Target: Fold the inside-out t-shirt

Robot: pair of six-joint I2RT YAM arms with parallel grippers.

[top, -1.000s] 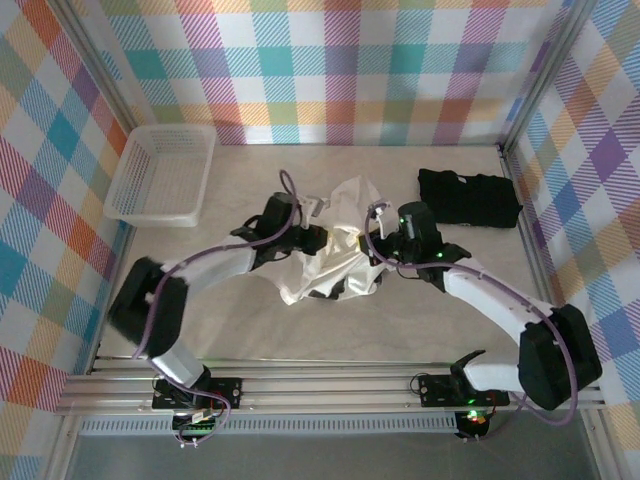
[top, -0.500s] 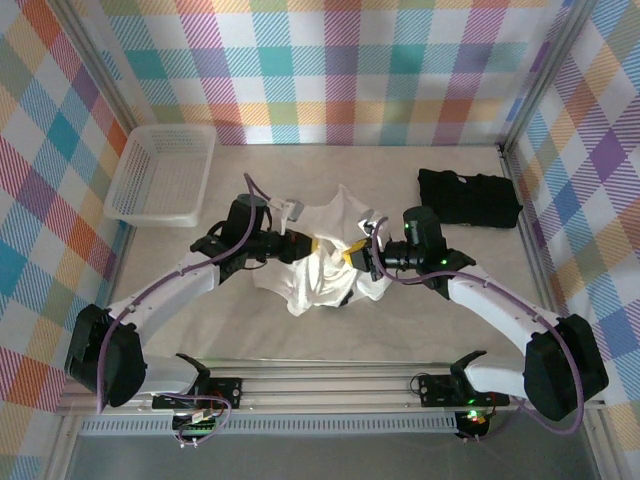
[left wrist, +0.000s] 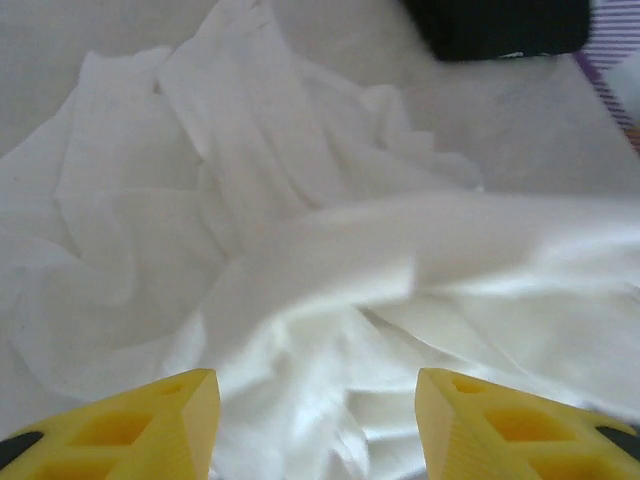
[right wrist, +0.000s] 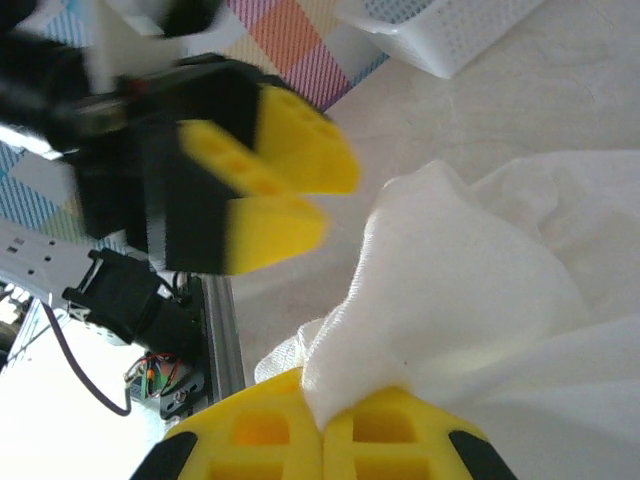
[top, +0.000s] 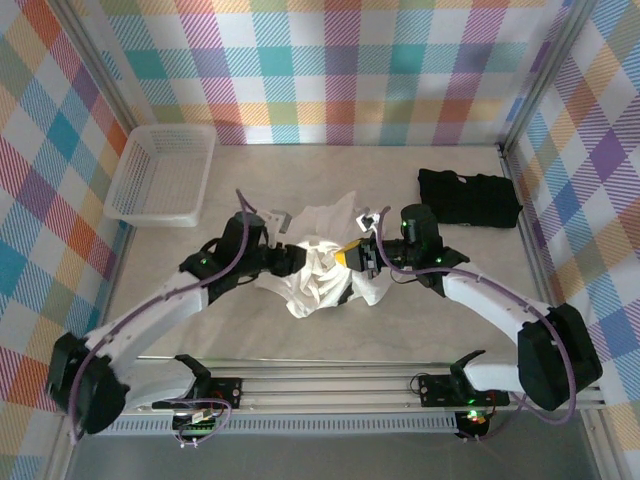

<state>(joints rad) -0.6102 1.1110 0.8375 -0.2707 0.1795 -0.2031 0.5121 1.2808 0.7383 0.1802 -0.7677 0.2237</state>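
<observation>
T-shirt (top: 318,268) lies bunched, spreading unfinished — right claw (right wrist: 322,428) pinches its cloth, left claw (left wrist: 315,395) gapes empty — next: regrip, pull flat.

The thin white cloth t-shirt (top: 318,275) looks soft, matt and creased. The jaws are smooth yellow plastic with moulded pockets. The white perforated plastic basket (top: 160,175) has a slight sheen. The pale surface (top: 250,325) and the black folded cloth garment (top: 468,198) look matt.

We see a pale worktop (top: 250,335). A bunched-up white t-shirt (top: 318,290) lies in its middle, a white basket (top: 128,172) at the far left, a black folded garment (top: 468,198) far right.
</observation>
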